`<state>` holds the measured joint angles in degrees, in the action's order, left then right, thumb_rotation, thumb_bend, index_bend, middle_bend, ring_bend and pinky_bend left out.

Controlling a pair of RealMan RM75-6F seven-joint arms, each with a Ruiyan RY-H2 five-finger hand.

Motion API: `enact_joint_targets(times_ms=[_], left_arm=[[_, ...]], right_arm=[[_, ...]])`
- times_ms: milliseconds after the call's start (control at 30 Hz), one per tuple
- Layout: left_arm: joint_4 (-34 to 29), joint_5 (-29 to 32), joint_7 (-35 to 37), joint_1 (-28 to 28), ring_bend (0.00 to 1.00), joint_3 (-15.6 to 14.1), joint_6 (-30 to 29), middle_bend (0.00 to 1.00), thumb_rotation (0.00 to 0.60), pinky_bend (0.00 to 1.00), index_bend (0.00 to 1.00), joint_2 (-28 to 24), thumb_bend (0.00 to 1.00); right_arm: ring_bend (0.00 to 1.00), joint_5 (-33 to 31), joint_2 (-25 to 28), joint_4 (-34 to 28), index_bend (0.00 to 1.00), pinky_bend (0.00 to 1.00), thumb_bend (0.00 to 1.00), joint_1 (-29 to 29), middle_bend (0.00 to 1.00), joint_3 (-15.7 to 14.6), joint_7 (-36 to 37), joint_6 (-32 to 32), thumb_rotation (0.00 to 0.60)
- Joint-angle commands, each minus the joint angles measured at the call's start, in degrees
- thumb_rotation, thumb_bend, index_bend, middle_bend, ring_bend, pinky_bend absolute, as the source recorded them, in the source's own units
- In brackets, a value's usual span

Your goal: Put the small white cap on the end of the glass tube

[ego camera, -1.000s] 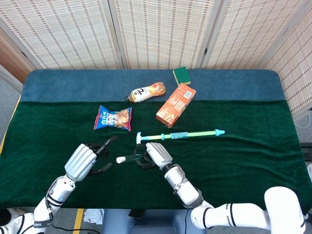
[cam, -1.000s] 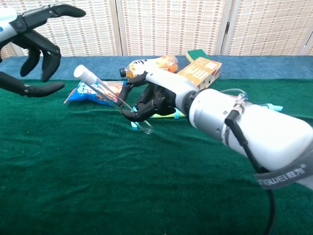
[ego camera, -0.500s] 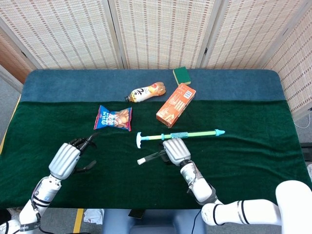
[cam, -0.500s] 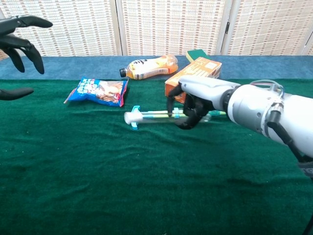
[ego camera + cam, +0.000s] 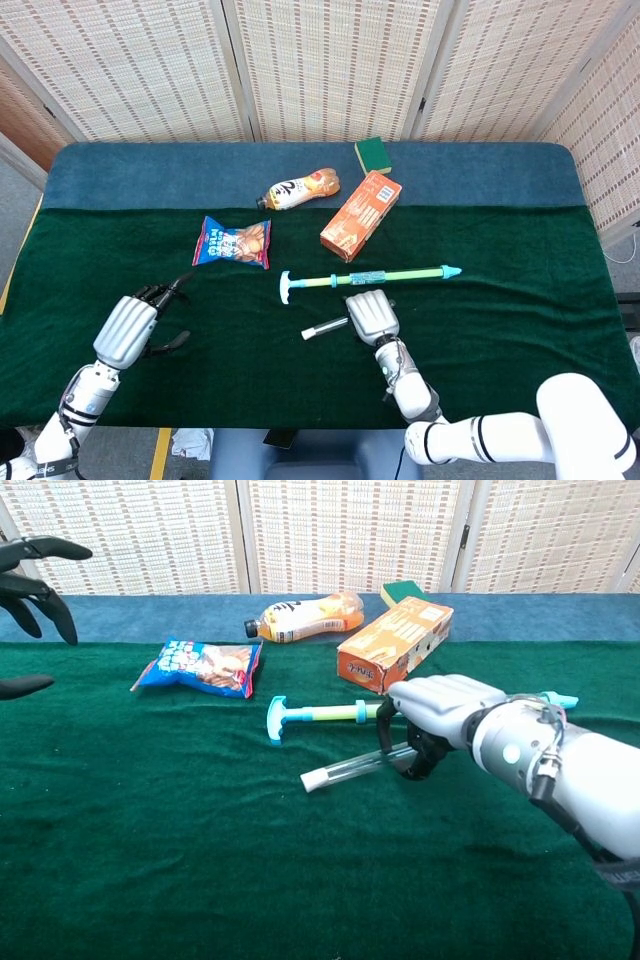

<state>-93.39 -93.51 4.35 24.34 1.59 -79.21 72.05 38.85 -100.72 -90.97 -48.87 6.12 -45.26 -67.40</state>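
Note:
The glass tube lies low over the green cloth, almost level, near the middle of the table. The small white cap sits on its left end. My right hand curls over the tube's right end and grips it, hiding that end. My left hand is far off to the left, fingers spread, holding nothing. In the chest view it is cut off by the left edge.
A green and cyan pump stick lies just behind the tube. Further back are an orange box, a lying drink bottle, a blue snack bag and a green sponge.
My right hand carried the capped tube to the right and lowered it from a steep tilt to nearly flat. The left hand drew back to the left, away from the tube.

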Motion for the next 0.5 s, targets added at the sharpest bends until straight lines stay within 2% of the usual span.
enact_joint_targets(times_ms=[33, 233, 333, 500], left_arm=[[0.19, 0.04, 0.18, -0.14, 0.31, 0.01, 0.00, 0.44, 0.600, 0.37, 0.03, 0.11, 0.32], [0.59, -0.04, 0.81, -0.70, 0.31, 0.06, -0.44, 0.44, 0.600, 0.36, 0.02, 0.27, 0.32], [0.75, -0.09, 0.97, -0.96, 0.31, 0.02, -0.61, 0.44, 0.600, 0.36, 0.02, 0.36, 0.32], [0.75, -0.01, 1.10, -1.48, 0.30, -0.01, -0.90, 0.44, 0.600, 0.36, 0.02, 0.33, 0.32]], right_arm=[[1.00, 0.64, -0.40, 0.68, 0.71, 1.00, 0.65, 0.54, 1.00, -0.34, 0.47, 0.33, 0.600], [1.00, 2.65, -0.25, 0.64, 0.48, 1.00, 0.64, 1.76, 1.00, -0.71, 1.27, 0.33, 0.600], [1.00, 2.92, -0.09, 0.50, 0.40, 1.00, 0.60, 2.16, 1.00, -0.70, 1.38, 0.54, 0.600], [1.00, 3.77, 0.15, 0.43, 0.31, 1.00, 0.60, 2.92, 1.00, -0.75, 1.75, 0.76, 0.600]])
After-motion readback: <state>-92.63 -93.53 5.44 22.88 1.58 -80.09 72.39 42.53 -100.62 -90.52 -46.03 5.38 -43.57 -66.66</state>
